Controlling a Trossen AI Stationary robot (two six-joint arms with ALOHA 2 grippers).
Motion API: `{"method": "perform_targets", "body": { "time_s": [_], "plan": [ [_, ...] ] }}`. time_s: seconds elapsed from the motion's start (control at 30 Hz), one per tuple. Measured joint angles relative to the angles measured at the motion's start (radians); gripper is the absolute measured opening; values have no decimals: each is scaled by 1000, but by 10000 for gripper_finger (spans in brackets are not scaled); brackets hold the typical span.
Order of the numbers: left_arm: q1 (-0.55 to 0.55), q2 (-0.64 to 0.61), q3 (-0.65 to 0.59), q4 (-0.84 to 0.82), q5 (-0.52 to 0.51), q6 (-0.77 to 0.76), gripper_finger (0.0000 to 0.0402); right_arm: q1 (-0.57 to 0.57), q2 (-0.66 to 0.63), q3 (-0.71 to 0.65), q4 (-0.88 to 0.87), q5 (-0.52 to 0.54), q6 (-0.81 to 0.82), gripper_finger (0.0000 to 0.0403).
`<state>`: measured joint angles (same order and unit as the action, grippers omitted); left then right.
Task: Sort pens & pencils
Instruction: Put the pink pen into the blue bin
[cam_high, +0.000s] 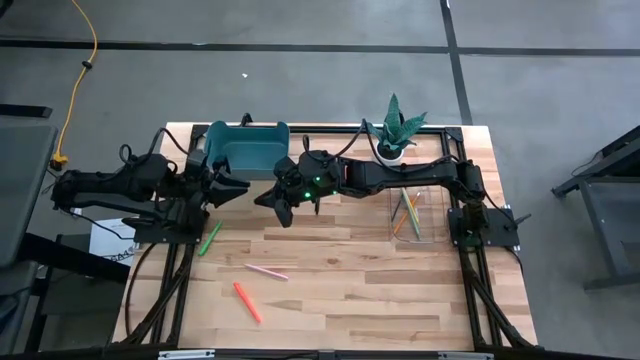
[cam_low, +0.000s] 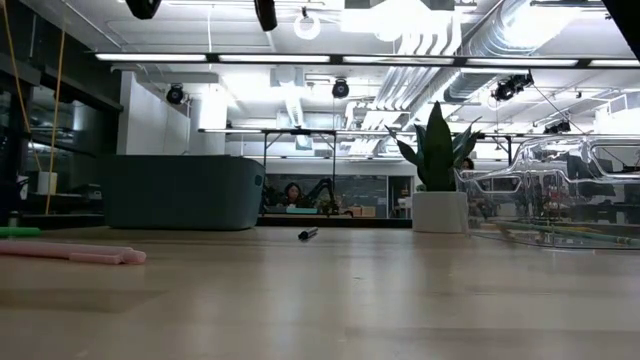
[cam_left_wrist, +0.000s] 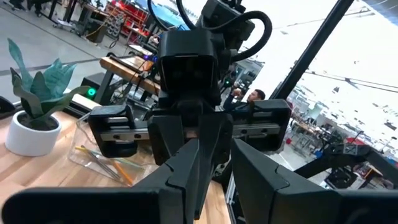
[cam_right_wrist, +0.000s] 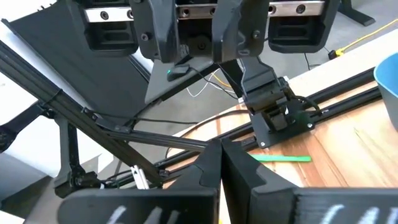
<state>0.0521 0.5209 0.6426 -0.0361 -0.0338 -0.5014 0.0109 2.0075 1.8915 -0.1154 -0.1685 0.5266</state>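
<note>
Right gripper: fingers pressed together and empty, hanging above the table at centre frame in the high view, just below the teal bin.
Left gripper: facing it from the left, close by; fingers part-open in its own wrist view, nothing seen between them.
Green pen: lower left of both grippers, long axis slanting from lower left to upper right, beside the left arm's base rail.
Pink pen: below the right gripper in the high view, lying nearly across the frame with a slight tilt.
Red-orange pen: lowest of the three, running diagonally from upper left to lower right.
Black pen: a small dark stick on the tabletop, seen in the low view, mid-frame, and partly in the high view.
Pencils: slim coloured sticks already gathered in the clear tray at right, below the potted plant.
Key relation: the loose pens all lie toward the bottom of the high view from both grippers; the green one appears nearer the left arm, the pink one nearer the right.
Judgement: pencils look sorted; pens remain on the table.
</note>
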Motion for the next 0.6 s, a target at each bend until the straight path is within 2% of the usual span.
{"method": "perform_targets", "body": {
  "time_s": [0.13,0.3,0.6],
  "plan": [
    [0,0,0,-22,0,6,83,-2,0,0,-57,57,38,0],
    [0,0,0,-104,14,7,83,-18,0,0,-183,64,69,0],
    [0,0,0,-197,255,8,83,-5,0,0,-333,63,84,0]
  ]
}}
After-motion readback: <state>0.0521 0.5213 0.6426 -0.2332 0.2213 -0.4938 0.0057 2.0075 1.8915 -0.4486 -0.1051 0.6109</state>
